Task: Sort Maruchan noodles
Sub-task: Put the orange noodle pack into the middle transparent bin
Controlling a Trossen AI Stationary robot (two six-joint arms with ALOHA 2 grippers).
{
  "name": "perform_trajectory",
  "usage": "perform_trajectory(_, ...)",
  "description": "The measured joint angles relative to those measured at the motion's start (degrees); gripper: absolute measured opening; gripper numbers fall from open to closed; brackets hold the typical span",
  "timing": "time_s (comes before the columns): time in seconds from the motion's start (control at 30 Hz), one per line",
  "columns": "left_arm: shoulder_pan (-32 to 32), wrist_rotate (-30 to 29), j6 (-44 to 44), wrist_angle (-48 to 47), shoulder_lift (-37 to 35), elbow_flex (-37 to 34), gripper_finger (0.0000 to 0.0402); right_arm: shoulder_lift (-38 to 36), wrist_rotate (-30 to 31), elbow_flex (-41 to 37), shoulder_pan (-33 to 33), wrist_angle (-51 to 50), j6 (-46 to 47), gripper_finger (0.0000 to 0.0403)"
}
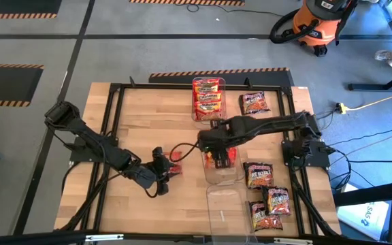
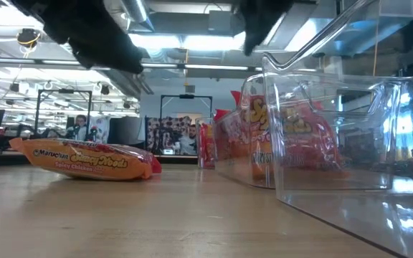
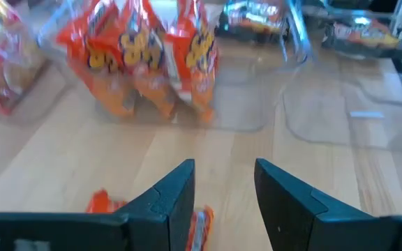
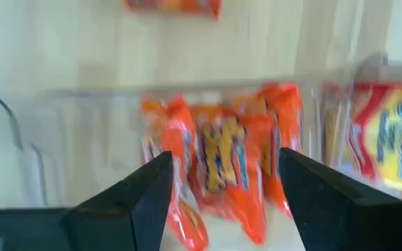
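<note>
1. Nearest us on the table (image 1: 148, 116), front edge: an empty clear bin (image 1: 224, 207). Beside it on the right, three dark packets (image 1: 269, 201) lie flat on the wood.
2. Mid table: we see the left gripper (image 1: 163, 170) well above the wood, fingers (image 3: 176, 199) apart, nothing between them. An orange packet (image 2: 84, 159) lies flat below it, w/ part showing under the fingers in the left wrist view.
3. Also mid: the right gripper (image 1: 213, 146) hovers over the middle bin (image 1: 224, 173), fingers (image 4: 145, 202) apart, empty. Orange packets in the bin (image 4: 222, 164) stand on edge below it.
4. Far side: a third bin (image 1: 207, 102) holds red-yellow packets (image 1: 208, 95). One dark packet (image 1: 254, 103) lies just beside that bin on the wood.
</note>
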Motion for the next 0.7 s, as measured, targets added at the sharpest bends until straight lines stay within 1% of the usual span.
perform_trajectory(0.1,-0.4,1.3,-3.7,-3.0,0.0,0.0,0.0141,-1.7,-0.7,-2.7,0.0,6.5,-1.4,0.0237)
perform_trajectory(0.2,-1.9,2.6,-8.0,-6.8,0.0,0.0,0.0141,-1.9,-0.5,-6.0,-0.5,15.3,-2.7,0.0237)
perform_trajectory(0.27,-3.5,2.1,-10.8,-10.0,0.0,0.0,0.0141,-1.7,-1.4,-8.0,-1.2,20.5,-3.2,0.0237)
perform_trajectory(0.3,-4.4,0.5,-12.2,-11.2,0.0,-0.1,0.0141,-1.2,-1.9,-9.0,-1.7,24.2,-3.2,0.0237)
perform_trajectory(0.37,-5.8,-2.9,-14.8,-11.3,0.8,-1.1,0.0141,-0.5,-2.9,-10.9,-2.7,30.3,-3.2,0.0237)
perform_trajectory(0.4,-6.0,-3.5,-15.5,-11.3,1.5,-1.8,0.0141,-0.1,-3.8,-11.7,-3.2,32.4,-3.2,0.0237)
perform_trajectory(0.47,-6.2,-3.7,-17.3,-11.3,2.7,-3.4,0.0141,0.9,-5.3,-12.0,-4.3,39.4,-2.4,0.0237)
perform_trajectory(0.6,-5.8,-3.8,-20.2,-10.9,5.9,-5.9,0.0141,3.1,-8.3,-11.9,-5.9,48.0,0.0,0.0237)
perform_trajectory(0.7,-5.7,-3.7,-18.0,-8.6,8.4,-6.3,0.0141,5.7,-9.1,-12.1,-6.6,52.4,1.1,0.0237)
